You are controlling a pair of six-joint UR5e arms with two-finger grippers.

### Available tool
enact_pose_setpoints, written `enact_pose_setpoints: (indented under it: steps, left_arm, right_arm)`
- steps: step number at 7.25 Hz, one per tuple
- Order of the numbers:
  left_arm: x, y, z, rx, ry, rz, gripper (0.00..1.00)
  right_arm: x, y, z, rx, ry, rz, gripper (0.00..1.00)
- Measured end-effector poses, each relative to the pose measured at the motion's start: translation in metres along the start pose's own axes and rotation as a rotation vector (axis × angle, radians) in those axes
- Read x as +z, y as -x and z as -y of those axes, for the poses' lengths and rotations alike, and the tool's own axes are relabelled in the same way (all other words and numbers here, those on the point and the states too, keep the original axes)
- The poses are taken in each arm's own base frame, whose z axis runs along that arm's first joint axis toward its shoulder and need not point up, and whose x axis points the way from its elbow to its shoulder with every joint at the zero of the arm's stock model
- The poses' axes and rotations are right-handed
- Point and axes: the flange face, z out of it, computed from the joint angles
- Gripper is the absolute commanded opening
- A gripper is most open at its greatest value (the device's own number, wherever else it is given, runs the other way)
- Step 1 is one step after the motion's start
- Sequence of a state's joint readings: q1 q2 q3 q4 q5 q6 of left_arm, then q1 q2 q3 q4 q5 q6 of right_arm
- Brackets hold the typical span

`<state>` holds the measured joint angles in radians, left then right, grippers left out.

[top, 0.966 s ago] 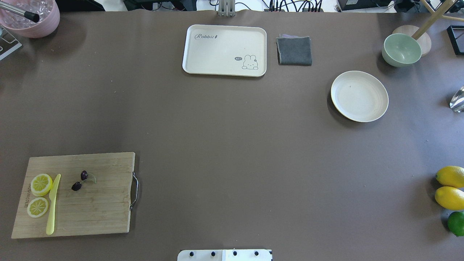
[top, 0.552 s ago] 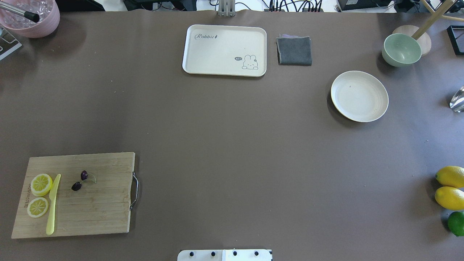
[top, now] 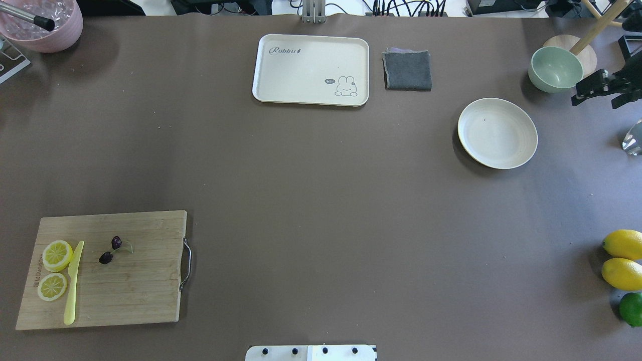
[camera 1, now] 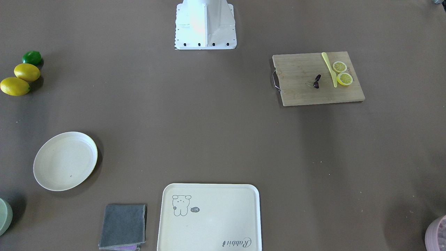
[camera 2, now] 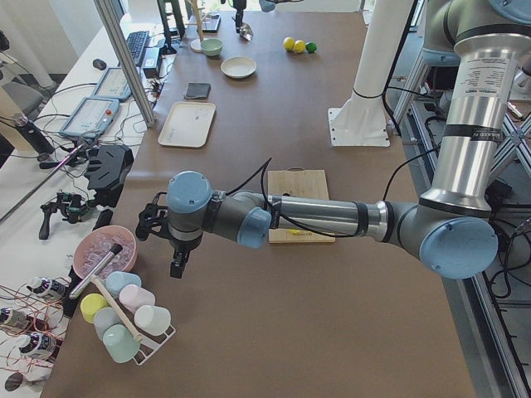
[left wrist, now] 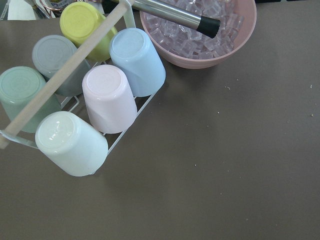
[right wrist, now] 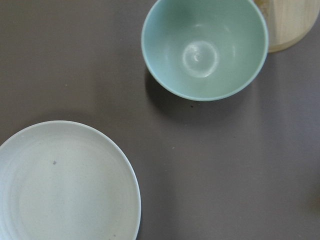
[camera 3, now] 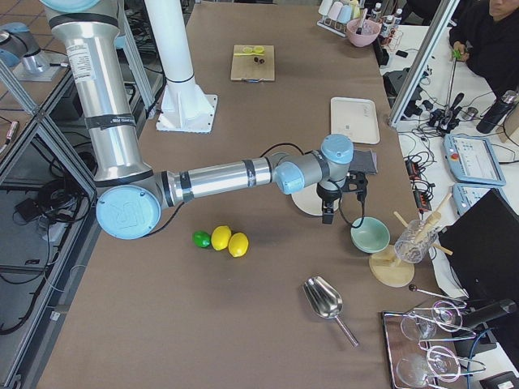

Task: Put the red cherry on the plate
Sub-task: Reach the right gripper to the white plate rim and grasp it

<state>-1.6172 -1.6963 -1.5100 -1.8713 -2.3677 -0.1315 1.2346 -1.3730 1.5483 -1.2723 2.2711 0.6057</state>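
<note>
The red cherry (top: 110, 250), a dark pair on pale stems, lies on the wooden cutting board (top: 140, 291) at the near left, also visible as the cherry (camera 1: 316, 82) in the front-facing view. The round cream plate (top: 496, 133) sits bare at the far right; the right wrist view shows the plate (right wrist: 65, 185) below. My right gripper (top: 597, 86) hangs at the right edge between the plate and the green bowl; it is open. My left gripper (camera 2: 177, 267) hovers far left by the cup rack, seen only from the side, and is open too.
Two lemon slices (top: 56, 254) and a yellow knife (top: 72, 283) share the board. A rabbit tray (top: 311, 69) and grey cloth (top: 407, 70) sit at the back. The green bowl (top: 555, 68), two lemons (top: 623, 258), a lime (top: 631, 309), the pink ice bowl (left wrist: 200, 35) and cups (left wrist: 107, 97) line the edges.
My right gripper has come into the overhead view at the right edge, near the green bowl. The cherry, plate and board have not moved.
</note>
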Motion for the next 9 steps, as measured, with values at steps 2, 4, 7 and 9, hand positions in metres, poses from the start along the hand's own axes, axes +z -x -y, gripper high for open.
enact_pose_setpoints:
  steps: [2,4,7,9]
  left_arm:
    - [0.005,0.007,-0.015,0.018,-0.018,-0.002,0.98]
    - [0.007,0.01,-0.023,0.022,-0.022,-0.002,0.98]
    - [0.005,0.01,-0.024,0.025,-0.028,-0.002,0.98]
    - [0.003,0.009,-0.023,0.026,-0.032,-0.002,0.98]
  right_arm:
    - [0.057,0.022,-0.016,-0.021,-0.044,0.021,1.0]
    - [0.098,0.042,-0.035,0.007,-0.064,0.023,0.97]
    - [0.116,0.056,-0.047,0.027,-0.062,0.017,0.0]
    - [0.117,0.055,-0.049,0.037,-0.061,0.015,0.0]
